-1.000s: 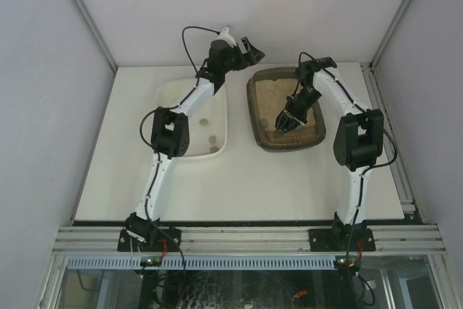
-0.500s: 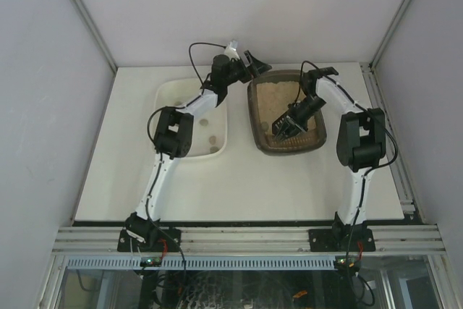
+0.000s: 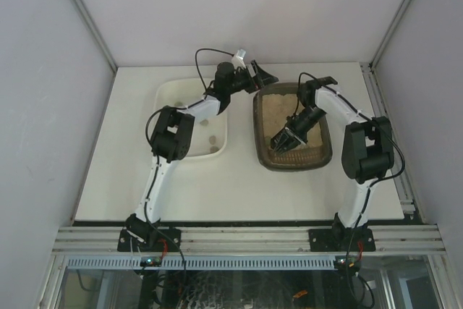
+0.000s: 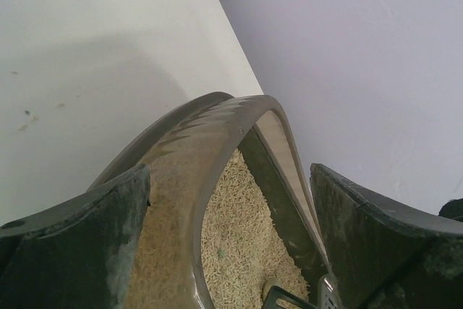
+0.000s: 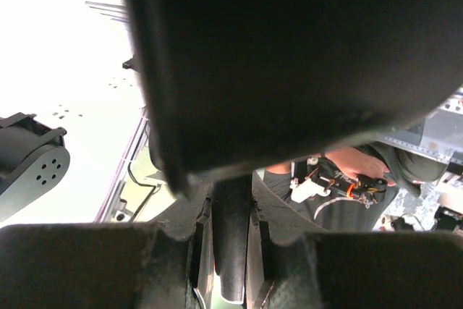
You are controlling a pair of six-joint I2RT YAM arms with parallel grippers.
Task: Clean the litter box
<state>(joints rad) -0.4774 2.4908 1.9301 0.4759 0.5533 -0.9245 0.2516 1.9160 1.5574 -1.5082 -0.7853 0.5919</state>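
**Top view.** We logged the litter box (image 3: 289,166) on the bench (image 3: 217,186), just beside the white tub (image 3: 227,124), on its right-arm side. Left pincer (image 3: 265,77) sat off the tub's far corner, released. Right pincer (image 3: 282,142) was low over the litter.

**Left wrist.** Spread fingers (image 4: 79,251) straddled the box rim.

**Right wrist.** We found the pincer clenched on a black scoop handle (image 5: 231,251).

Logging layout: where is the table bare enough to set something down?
Free: the table's near strip between tub, litter box and arm bases; also left of the tub. Crowded: the narrow tub-box gap, and the box's far corner, straddled by the left fingers; right fingers hold the scoop inside.
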